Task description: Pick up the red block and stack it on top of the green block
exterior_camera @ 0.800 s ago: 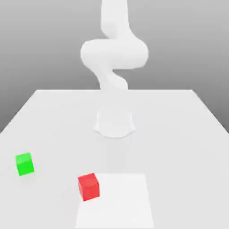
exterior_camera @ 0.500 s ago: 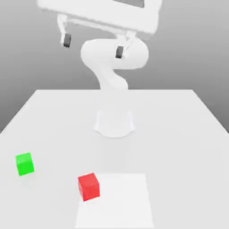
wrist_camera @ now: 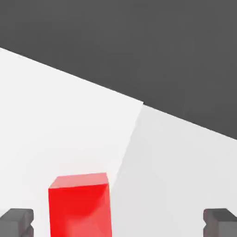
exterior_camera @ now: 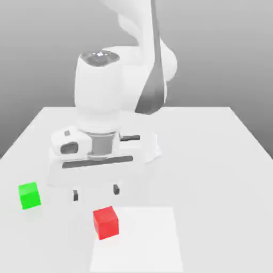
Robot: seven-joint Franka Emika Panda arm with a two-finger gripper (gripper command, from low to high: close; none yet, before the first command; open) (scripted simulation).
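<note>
The gripper (exterior_camera: pixel 95 193) has dropped low since earlier — fingers spread wide, empty, just above the red block (exterior_camera: pixel 105 222). The green block (exterior_camera: pixel 29 195) sits apart; the arm hides the table (exterior_camera: pixel 213 154) behind.

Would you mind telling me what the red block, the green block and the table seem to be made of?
Red block: flat, matte, uniform colour, no grain or gloss; perhaps painted wood or plastic, the render leaves it open. Green block: same plain matte look. Table: smooth, pale, dull surface, with a slightly lighter square patch; material unclear.
</note>
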